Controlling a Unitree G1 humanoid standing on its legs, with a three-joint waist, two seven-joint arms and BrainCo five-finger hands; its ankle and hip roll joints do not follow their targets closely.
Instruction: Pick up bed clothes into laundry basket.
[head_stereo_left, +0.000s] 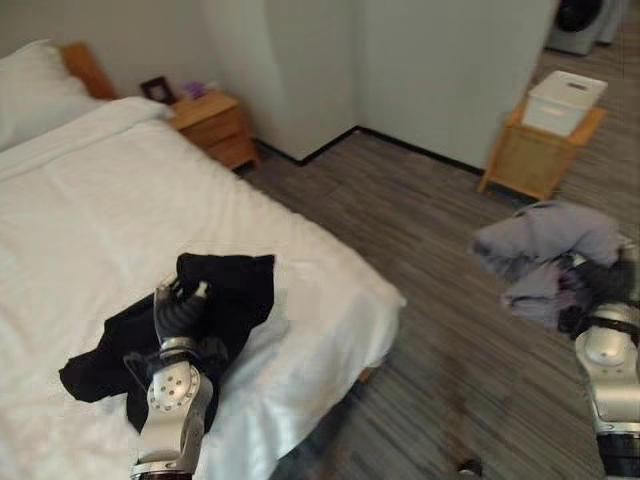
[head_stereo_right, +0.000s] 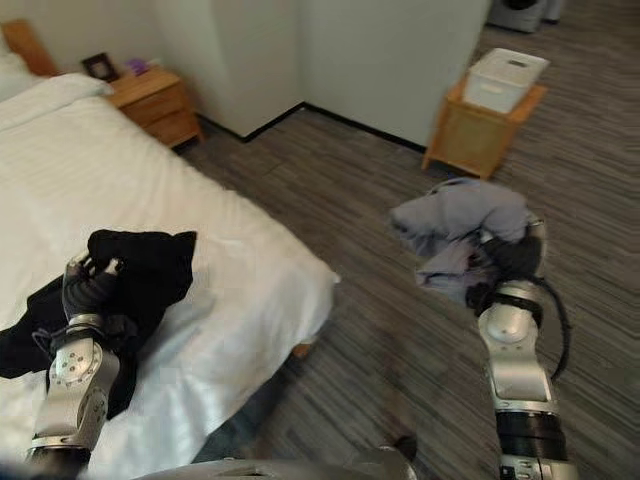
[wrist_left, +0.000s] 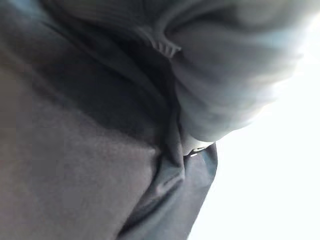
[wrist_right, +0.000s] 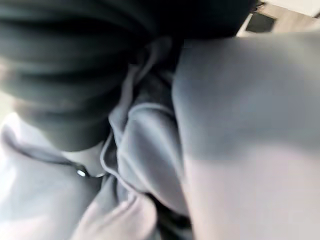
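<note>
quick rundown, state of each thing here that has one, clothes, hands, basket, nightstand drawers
black garment: held up over the white bed, near its foot end
grey garment: bunched, held up over the floor
left hand: shut on the black garment, fingers curled into the cloth
right hand: shut on the grey garment
white basket: upright on the wooden stand, contents not visible
nightstand: drawers closed

1. A big bed (head_stereo_left: 90, 230) with a white sheet sits on the left.
2. A black piece of clothing (head_stereo_left: 225, 300) is held up over the bed near its edge.
3. The left hand (head_stereo_left: 180, 318) grips the black clothing.
4. The right hand (head_stereo_left: 608, 290) holds a bunched grey piece of clothing (head_stereo_left: 545, 250) up over the floor.
5. A white laundry basket (head_stereo_left: 565, 100) sits on a small wooden stand (head_stereo_left: 535, 158).
</note>
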